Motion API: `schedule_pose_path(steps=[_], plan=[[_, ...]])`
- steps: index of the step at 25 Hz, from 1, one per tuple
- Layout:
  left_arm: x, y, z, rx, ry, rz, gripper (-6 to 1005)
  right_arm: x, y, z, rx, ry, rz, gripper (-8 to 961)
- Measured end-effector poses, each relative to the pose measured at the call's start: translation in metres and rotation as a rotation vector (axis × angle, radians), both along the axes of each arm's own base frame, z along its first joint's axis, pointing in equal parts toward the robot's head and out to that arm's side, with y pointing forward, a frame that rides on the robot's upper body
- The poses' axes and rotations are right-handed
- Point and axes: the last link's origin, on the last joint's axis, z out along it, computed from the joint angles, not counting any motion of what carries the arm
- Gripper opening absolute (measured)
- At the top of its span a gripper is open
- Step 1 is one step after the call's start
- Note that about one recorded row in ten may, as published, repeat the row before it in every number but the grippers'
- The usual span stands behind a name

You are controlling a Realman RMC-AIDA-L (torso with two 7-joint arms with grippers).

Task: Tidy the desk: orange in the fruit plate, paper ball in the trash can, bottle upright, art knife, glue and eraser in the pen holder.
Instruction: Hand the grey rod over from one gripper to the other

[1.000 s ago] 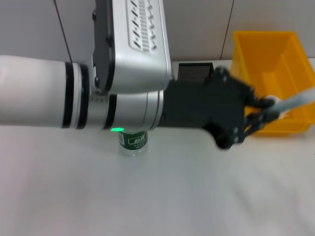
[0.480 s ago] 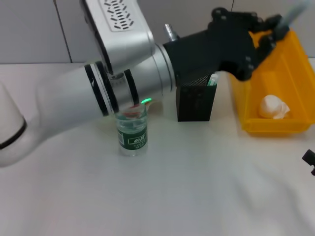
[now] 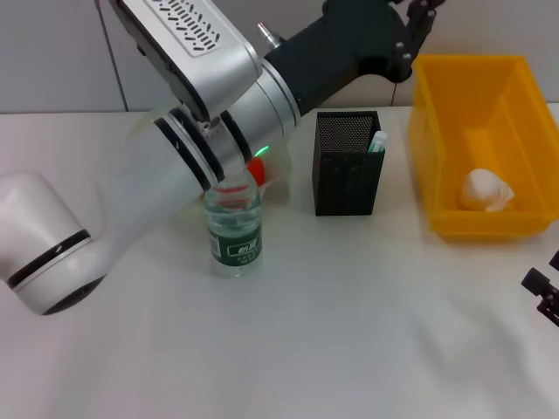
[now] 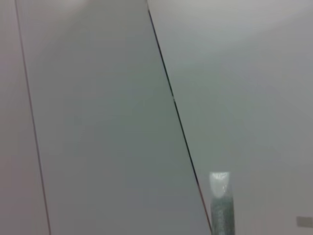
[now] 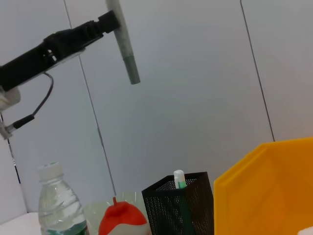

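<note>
My left arm reaches across the head view, and its gripper (image 5: 111,20) is high above the black mesh pen holder (image 3: 347,163), shut on a long grey art knife (image 5: 124,44) that hangs downward. A green-white glue stick (image 3: 377,141) stands in the pen holder. The bottle (image 3: 234,229) stands upright on the table. Behind it, a reddish orange (image 5: 122,220) lies on the pale fruit plate (image 5: 100,209). The paper ball (image 3: 486,189) lies in the yellow trash can (image 3: 515,87). The eraser is out of view. My right gripper (image 3: 541,292) sits low at the table's right edge.
The white table (image 3: 349,332) spreads in front of the bottle and the pen holder. A grey panelled wall (image 4: 98,122) stands behind the desk. The left arm's thick white links (image 3: 52,244) cover the table's left side.
My left arm has swung up and back from in front of the yellow can, taking the grey knife with it. The pen holder, glue and paper ball have come into view.
</note>
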Motion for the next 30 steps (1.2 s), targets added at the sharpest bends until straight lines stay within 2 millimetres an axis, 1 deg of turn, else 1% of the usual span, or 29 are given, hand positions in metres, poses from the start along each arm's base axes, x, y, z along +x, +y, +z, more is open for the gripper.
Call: schedule_pose_path(steps=[5, 7, 13, 16, 18, 22, 28, 30], plan=[[-0.001, 0.005, 0.000, 0.031, -0.013, 0.027, 138, -0.003, 0.005, -0.002, -0.004, 0.004, 0.014, 586], [-0.004, 0.009, -0.001, 0.049, -0.002, 0.064, 138, -0.005, 0.007, -0.004, -0.009, 0.009, 0.020, 586], [-0.011, 0.011, -0.004, 0.037, 0.000, 0.098, 138, -0.007, 0.010, -0.005, -0.012, 0.012, 0.025, 586], [-0.010, 0.008, -0.006, -0.002, -0.022, 0.105, 138, -0.009, 0.008, 0.000, 0.012, 0.031, 0.042, 586], [-0.010, 0.007, -0.006, -0.024, -0.035, 0.108, 139, -0.011, 0.006, 0.007, 0.045, 0.051, 0.055, 586], [-0.012, 0.005, -0.007, -0.026, -0.033, 0.104, 139, -0.012, 0.003, 0.017, 0.108, 0.085, 0.063, 585], [-0.014, 0.009, -0.006, -0.021, -0.044, 0.125, 139, -0.014, 0.006, 0.014, 0.105, 0.091, 0.067, 585], [-0.015, 0.009, -0.005, -0.028, -0.055, 0.136, 139, -0.015, 0.004, 0.016, 0.126, 0.105, 0.074, 585]])
